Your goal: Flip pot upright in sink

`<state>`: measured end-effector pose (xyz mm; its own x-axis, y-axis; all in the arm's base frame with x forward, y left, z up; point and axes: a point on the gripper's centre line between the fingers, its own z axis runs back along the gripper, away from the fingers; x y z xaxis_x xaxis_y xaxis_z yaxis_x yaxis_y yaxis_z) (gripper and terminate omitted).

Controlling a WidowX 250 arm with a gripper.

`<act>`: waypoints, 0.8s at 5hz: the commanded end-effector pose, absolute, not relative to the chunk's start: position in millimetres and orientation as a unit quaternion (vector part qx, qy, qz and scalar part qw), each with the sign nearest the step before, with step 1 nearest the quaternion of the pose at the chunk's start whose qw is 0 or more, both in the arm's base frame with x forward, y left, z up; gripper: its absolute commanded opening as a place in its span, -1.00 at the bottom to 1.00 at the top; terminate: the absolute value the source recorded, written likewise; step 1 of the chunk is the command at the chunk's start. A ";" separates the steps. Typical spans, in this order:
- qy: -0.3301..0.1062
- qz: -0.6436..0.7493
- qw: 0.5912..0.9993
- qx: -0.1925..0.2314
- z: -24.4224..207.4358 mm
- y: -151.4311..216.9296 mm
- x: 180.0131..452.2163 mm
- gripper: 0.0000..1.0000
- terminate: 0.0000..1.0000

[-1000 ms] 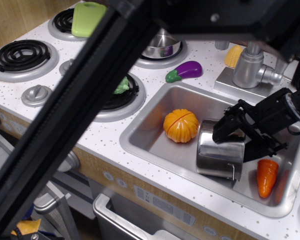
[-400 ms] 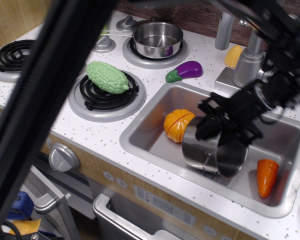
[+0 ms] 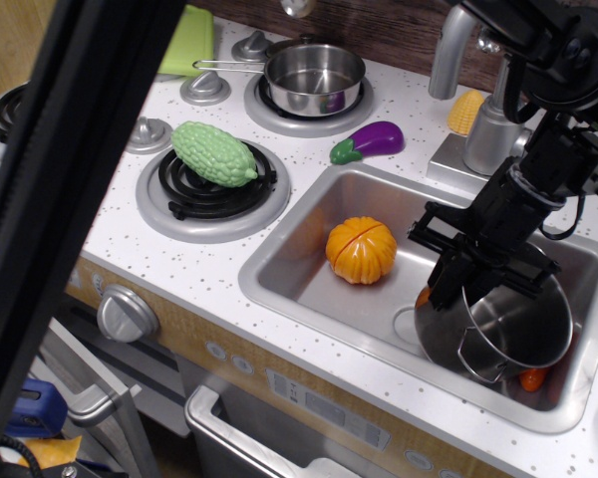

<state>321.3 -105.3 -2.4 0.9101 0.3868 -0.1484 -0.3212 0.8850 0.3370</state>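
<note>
Steel pot [image 3: 498, 334] sits tilted at the right end of the sink [image 3: 309, 274], its mouth facing up and toward the camera, jaws of the gripper [image 3: 483, 264] closed on its rim; to its left lies an orange pumpkin [image 3: 361, 250]

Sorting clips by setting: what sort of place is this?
Likely a toy play kitchen: a speckled countertop with coil burners, a small sink with plastic vegetables such as the pumpkin, and a gripper handling the pot.

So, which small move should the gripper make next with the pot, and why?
Probably keep tilting: the gripper clamps the rim of the pot, whose mouth faces half sideways toward the camera. It hangs at the right end of the sink, over an orange toy.
</note>
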 end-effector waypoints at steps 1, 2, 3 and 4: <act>0.071 0.192 0.972 0.117 28.7 -115.1 326.9 1.00 -1.00; 0.054 0.166 0.979 0.104 24.0 -103.8 322.7 1.00 -1.00; 0.054 0.166 0.979 0.104 24.0 -103.8 322.7 1.00 -1.00; 0.054 0.166 0.979 0.104 24.0 -103.8 322.7 1.00 -1.00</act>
<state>313.5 -100.8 -4.3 0.9308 0.3404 -0.1328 -0.2962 0.9157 0.2715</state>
